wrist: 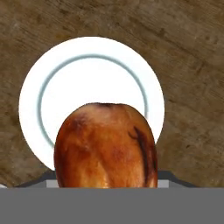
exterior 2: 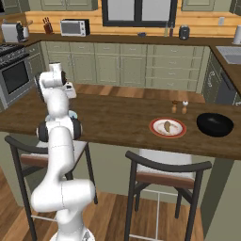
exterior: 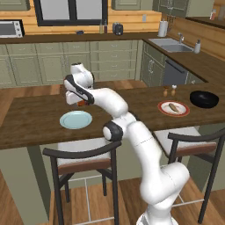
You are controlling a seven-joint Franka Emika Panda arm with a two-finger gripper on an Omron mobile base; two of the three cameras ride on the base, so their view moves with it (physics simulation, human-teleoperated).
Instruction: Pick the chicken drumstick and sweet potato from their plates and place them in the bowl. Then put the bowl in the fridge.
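Pinching the chicken drumstick point(wrist: 106, 146), the gripper point(exterior: 78, 102) hangs above the light blue plate point(exterior: 75, 119) on the dark wooden counter point(exterior: 35, 118).

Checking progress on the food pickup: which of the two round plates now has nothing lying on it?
The light blue plate under the gripper. The red-rimmed cream plate still carries the tan sweet potato.

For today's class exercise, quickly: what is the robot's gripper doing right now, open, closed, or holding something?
Gripper: closed on the chicken drumstick, lifted above the light blue plate.
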